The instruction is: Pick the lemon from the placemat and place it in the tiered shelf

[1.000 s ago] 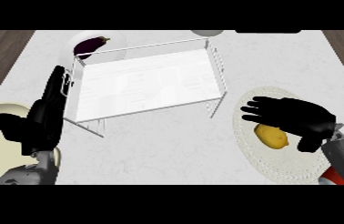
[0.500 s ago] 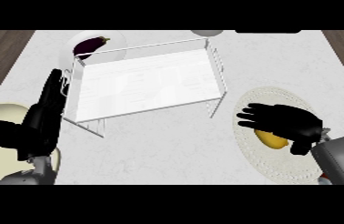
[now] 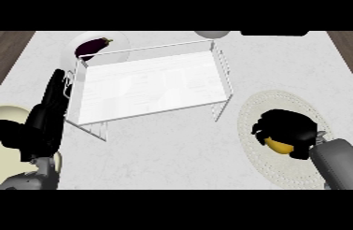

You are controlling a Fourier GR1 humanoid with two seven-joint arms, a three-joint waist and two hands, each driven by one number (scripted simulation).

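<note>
Yellow lemon (image 3: pixel 278 145) under right hand (image 3: pixel 289 129)

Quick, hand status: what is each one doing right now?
Left hand: open, fingers straight, holding nothing.
Right hand: shut, curled round the lemon on the placemat.

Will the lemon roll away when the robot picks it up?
It might: the lemon looks round and smooth, so it could roll on the flat placemat. The right hand curls over it, which should stop that. It looks small under the hand, so it is probably light.
</note>
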